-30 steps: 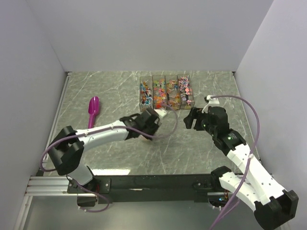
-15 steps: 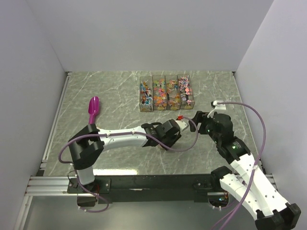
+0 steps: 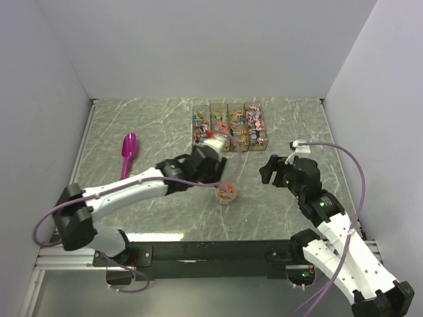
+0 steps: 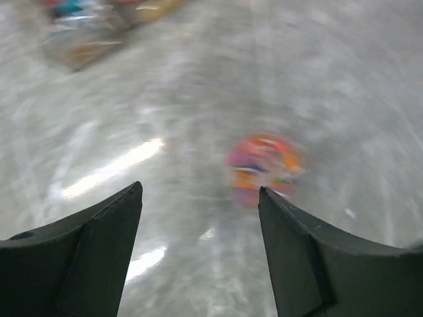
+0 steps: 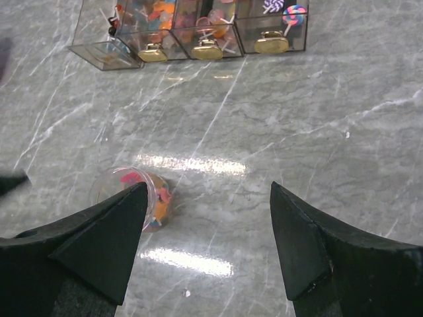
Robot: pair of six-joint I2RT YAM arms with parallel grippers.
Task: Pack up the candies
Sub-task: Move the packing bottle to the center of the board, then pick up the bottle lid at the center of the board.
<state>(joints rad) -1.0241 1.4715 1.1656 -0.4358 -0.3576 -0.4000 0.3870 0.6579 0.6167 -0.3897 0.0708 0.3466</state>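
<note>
At mid-bench the cup (image 5: 112,188) of candies (image 3: 227,192) now sits free, released by the left tool (image 4: 199,191), which has spread and pulled back toward the clear boxes (image 3: 229,127); the right tool (image 5: 208,188) waits nearby, spread and empty.

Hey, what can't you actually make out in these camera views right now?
Left wrist view: motion blur smears the cup and its candies; single sweets cannot be told apart.
Right wrist view: a finger of the right gripper covers part of the cup; the top edge cuts off the clear boxes.
Top view: the candies in the boxes are too small to count.
</note>
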